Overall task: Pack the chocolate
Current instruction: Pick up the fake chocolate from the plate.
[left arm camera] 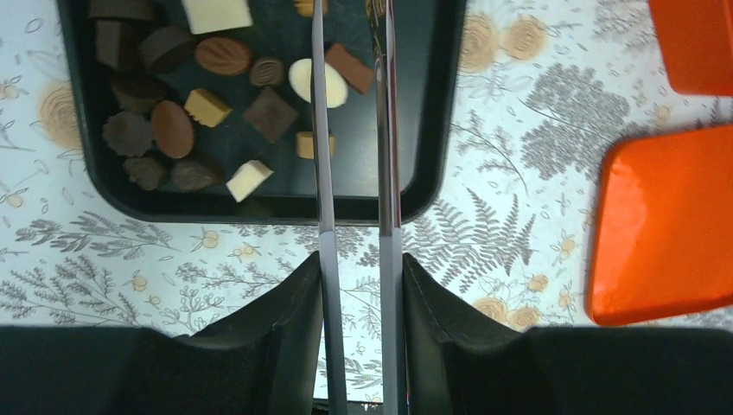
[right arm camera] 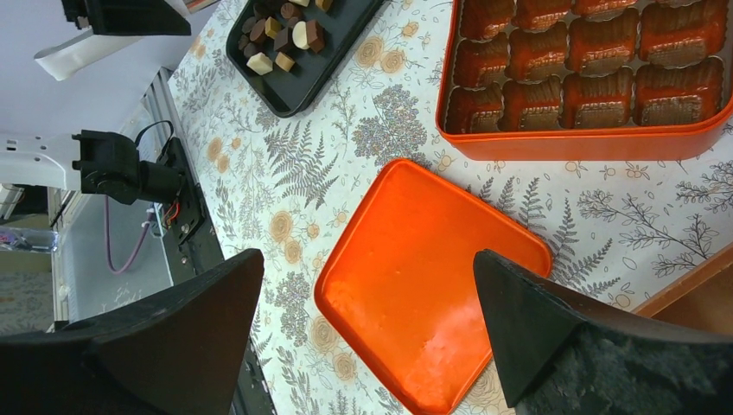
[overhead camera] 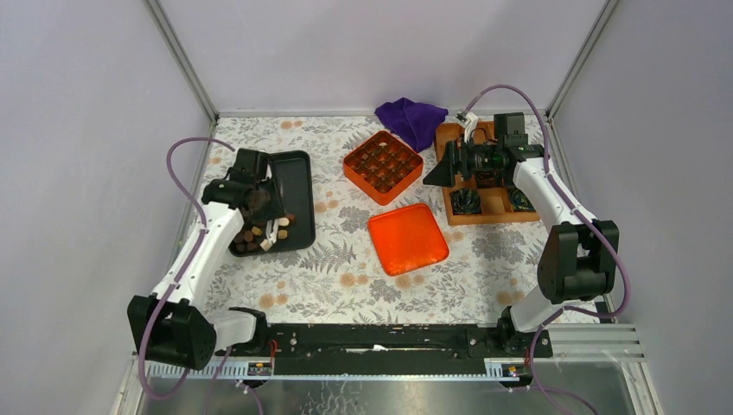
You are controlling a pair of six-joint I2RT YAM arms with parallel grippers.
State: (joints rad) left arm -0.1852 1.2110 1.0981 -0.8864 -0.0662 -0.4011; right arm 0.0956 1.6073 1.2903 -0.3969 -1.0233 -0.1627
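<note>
Chocolate [left arm camera: 173, 128] location: loose in one corner of black tray [left arm camera: 259, 209], reachable from above. Left end effector [left arm camera: 357, 259]: narrow, clamped on steel tweezers [left arm camera: 321, 173], blades over tray for fine picking. Right end effector [right arm camera: 365, 259]: wide, empty, above lid [right arm camera: 423, 285], beside orange box [right arm camera: 588, 143].

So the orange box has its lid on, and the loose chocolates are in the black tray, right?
No. The lid is off, lying flat on the table beside the orange box; the top view shows it. The loose chocolates are in the black tray.
</note>
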